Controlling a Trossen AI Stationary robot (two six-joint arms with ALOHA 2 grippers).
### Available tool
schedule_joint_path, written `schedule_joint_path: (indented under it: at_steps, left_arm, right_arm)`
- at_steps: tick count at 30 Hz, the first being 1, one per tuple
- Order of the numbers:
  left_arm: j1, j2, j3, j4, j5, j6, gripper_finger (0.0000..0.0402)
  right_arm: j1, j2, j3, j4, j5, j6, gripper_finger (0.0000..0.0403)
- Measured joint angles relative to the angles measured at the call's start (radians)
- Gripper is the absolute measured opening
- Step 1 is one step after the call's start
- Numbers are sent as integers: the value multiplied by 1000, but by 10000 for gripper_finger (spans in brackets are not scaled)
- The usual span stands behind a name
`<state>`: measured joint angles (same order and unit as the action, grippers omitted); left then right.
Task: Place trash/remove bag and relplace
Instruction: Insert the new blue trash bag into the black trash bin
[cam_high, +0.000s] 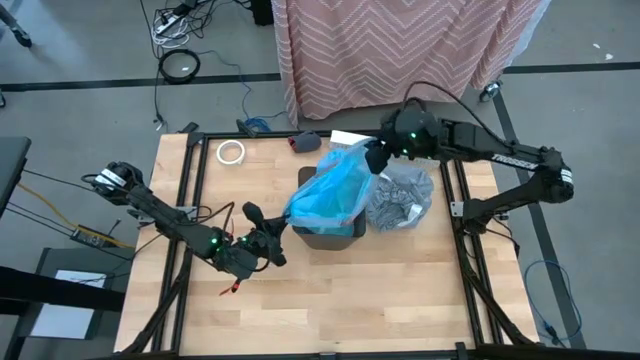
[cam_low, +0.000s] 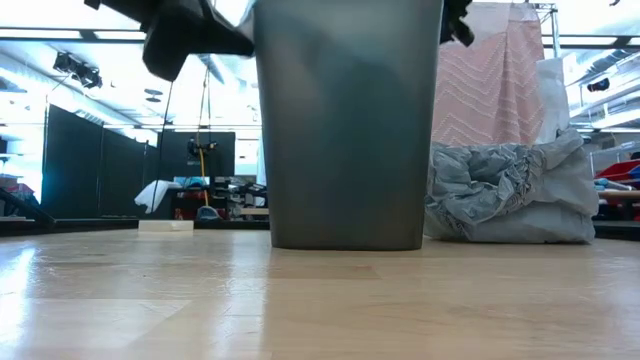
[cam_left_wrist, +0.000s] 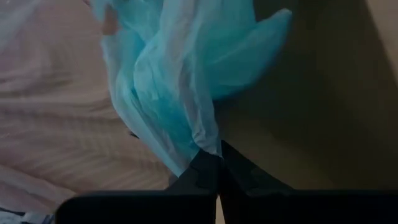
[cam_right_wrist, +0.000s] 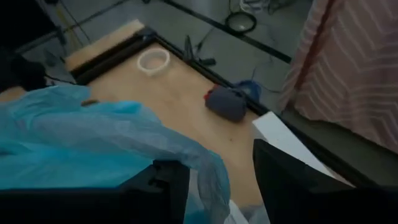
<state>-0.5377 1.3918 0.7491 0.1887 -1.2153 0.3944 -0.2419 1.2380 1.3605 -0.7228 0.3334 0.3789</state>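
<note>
A dark grey bin (cam_high: 325, 236) (cam_low: 345, 120) stands mid-table with a bright blue plastic bag (cam_high: 330, 188) bunched over its top. The grey bag (cam_high: 400, 196) (cam_low: 510, 195) lies crumpled on the table against the bin's right side. The trash is out of view. My left gripper (cam_high: 283, 240) (cam_left_wrist: 214, 163) is at the bin's left side, shut on the blue bag. My right gripper (cam_high: 376, 160) (cam_right_wrist: 214, 183) hovers open over the blue bag's far right part. My left gripper pinches a gathered edge of the blue bag (cam_left_wrist: 208, 146) between its two fingertips. It comes roughly level from the table's left. The film fans out beyond the fingers toward the bin's top. My right gripper has the blue bag's edge (cam_right_wrist: 208, 168) in its gap beside one finger (cam_right_wrist: 168, 183). I cannot tell whether it touches the film.
A white tape roll (cam_high: 231, 152) (cam_right_wrist: 153, 61) lies at the far left. A dark grey lump (cam_high: 305, 142) (cam_right_wrist: 225, 102) and a white flat piece (cam_high: 350, 138) lie at the far edge. A pink striped cloth (cam_high: 400, 50) hangs beyond the table. The near half is bare wood.
</note>
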Motion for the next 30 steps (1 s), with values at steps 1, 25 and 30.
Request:
schedule_joint_path:
  at_steps: [1, 25, 30]
  left_arm:
    - [0, 0, 5, 3, -9, 16, 7]
    - [-8, 0, 14, -169, 34, -213, 7]
    - [-8, 0, 14, -167, 43, -225, 7]
  right_arm:
    - [-18, 8, 0, -2, -10, -9, 160]
    - [-102, 80, -263, 75, -232, 72, 153]
    - [-102, 79, -313, 134, -251, 77, 151]
